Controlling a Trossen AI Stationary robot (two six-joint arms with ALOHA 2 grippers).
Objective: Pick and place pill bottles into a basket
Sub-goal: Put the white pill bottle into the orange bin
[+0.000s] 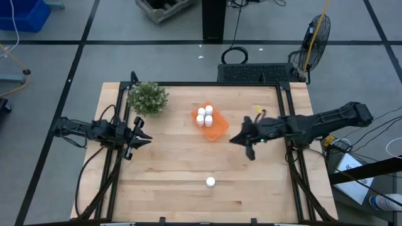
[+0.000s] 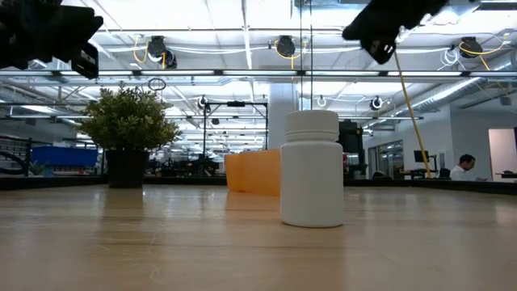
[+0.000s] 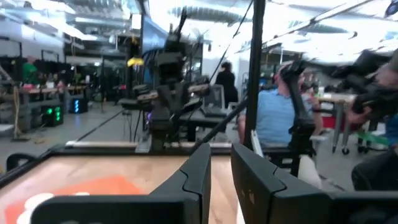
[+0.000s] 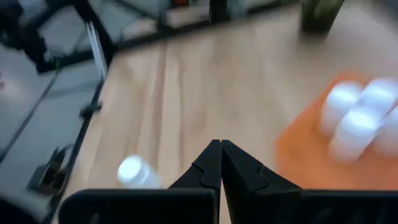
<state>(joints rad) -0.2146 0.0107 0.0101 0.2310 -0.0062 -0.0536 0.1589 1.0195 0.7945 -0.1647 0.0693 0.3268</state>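
Observation:
An orange basket (image 1: 217, 130) sits at the table's middle with several white pill bottles (image 1: 205, 116) standing in it; it also shows in the right wrist view (image 4: 298, 155). One more white bottle (image 1: 210, 182) stands upright on its base near the table's front edge, close in the low view (image 2: 312, 170). My right gripper (image 1: 235, 139) is shut and empty in the air, just right of the basket. My left gripper (image 1: 146, 135) is slightly open and empty at the table's left, below the plant.
A green potted plant (image 1: 147, 98) stands at the far left of the table, left of the basket. Bare wood lies between the basket and the lone bottle. Black frame rails run along the table's left and right edges. People show in the room beyond.

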